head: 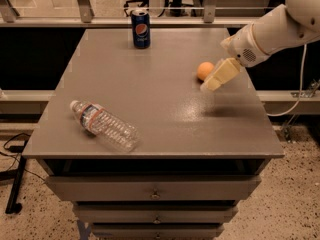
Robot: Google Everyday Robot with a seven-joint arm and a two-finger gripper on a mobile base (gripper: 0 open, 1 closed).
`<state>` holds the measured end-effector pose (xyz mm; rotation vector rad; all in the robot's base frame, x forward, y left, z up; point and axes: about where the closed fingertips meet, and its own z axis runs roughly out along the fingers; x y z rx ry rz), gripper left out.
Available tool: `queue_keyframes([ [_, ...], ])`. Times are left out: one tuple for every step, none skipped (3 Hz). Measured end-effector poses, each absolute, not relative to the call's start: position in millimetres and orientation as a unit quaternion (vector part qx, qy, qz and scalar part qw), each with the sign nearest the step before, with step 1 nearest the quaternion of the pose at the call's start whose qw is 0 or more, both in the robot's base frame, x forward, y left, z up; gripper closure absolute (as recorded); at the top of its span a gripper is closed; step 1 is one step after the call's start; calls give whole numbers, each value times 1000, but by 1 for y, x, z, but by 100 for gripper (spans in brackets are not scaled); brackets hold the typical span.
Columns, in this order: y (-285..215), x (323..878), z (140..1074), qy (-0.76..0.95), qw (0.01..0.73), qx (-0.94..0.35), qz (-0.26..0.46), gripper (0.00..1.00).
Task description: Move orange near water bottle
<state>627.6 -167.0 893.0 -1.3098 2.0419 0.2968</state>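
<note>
Item: one orange (pixel 203 70), small, round and matte, on the right of the grey worktop (pixel 150 79), well apart from the water bottle (pixel 104 125), which lies on its side front left, clear and ribbed, its red-and-blue band unreadable to us. A blue Pepsi can (pixel 141 29) stands at the far edge. The cream hand (pixel 208 85) hangs just beside the orange; apart or together, we cannot tell.

Robot lab, gripper (pixel 218 76) above grey drawer cabinet (pixel 150 91)
</note>
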Motion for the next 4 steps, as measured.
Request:
queue_keyframes([
  [-167,651,881,791,356,-477,145,0],
  [-168,668,868,796,365,-453,165,0],
  [-173,679,853,804,370,-431,177,23],
  [-174,682,848,805,375,-422,182,46],
])
